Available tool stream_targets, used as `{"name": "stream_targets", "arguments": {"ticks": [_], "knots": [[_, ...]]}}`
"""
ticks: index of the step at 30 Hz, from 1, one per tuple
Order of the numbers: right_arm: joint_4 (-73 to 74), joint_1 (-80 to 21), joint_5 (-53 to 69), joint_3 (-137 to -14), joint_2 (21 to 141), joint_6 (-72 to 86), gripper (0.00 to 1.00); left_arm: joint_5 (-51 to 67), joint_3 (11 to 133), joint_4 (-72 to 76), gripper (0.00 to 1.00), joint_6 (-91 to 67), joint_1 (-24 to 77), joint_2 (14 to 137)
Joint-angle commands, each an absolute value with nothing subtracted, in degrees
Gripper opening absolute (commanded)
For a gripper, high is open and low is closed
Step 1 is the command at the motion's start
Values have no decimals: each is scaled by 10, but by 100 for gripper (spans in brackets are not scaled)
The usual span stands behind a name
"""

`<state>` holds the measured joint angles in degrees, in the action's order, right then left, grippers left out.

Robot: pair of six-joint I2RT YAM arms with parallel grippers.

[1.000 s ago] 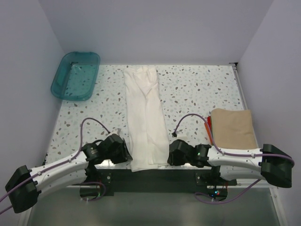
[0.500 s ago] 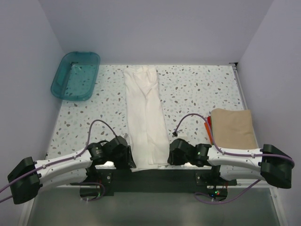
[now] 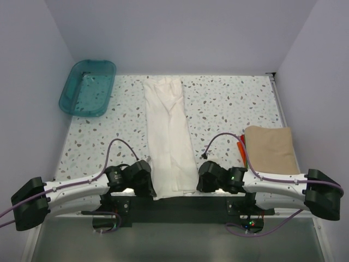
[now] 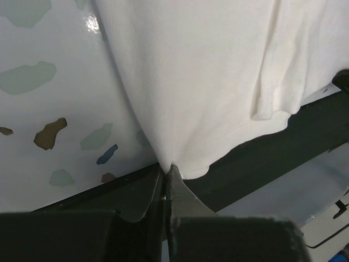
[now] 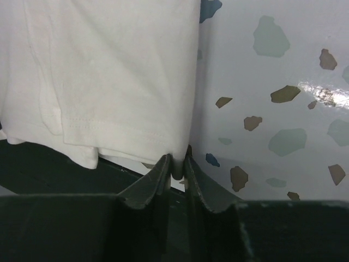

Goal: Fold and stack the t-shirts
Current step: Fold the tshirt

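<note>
Off-white t-shirt (image 3: 168, 131): I see it folded into a long narrow strip running down the middle of the top view, from the far side of the table to the near edge. Its near hem hangs a little over the black bar (image 4: 256, 158) at the table's front.

Left gripper (image 4: 166, 170): it sits low in the centre of my left wrist view. The fingers are pressed together to a thin slit and pinch the near left corner of the off-white shirt's hem. The cloth gathers to a point at the pinch.

Right gripper (image 5: 178, 165): it sits at bottom centre of my right wrist view. The fingers are drawn almost together around the near right corner of the same shirt, just under the stitched hem, with the fold's edge dropping into the narrow gap.

Arms: in the top view both lie low along the bottom, reaching inward from the lower corners, one on each side of the strip.

Tan t-shirt (image 3: 271, 148): it is folded to a rough square at the right of the top view, just above the right arm and well apart from the off-white strip.

Orange-red t-shirt (image 3: 240, 144): I see only a thin edge at the tan one's left side, lying under it. I cannot make out any other layers there.

Teal tub (image 3: 87, 87): it stands in the upper left of the top view, apart from all the cloth.

Table (image 3: 229, 103): the surface is white and speckled.
</note>
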<state>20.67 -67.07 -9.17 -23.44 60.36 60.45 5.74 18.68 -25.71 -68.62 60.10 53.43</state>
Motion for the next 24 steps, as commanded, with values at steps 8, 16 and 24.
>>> {"name": "stream_targets", "arguments": {"ticks": [8, 16, 24], "knots": [[279, -671, -98, -258, 526, 599, 1, 53, 264, -307, 0, -692, 612, 498], [311, -670, -135, -327, 540, 570, 0, 1, 309, -296, 0, -678, 602, 513], [264, -557, -87, -429, 650, 477, 0, -3, 333, -221, 0, -608, 496, 571]]}}
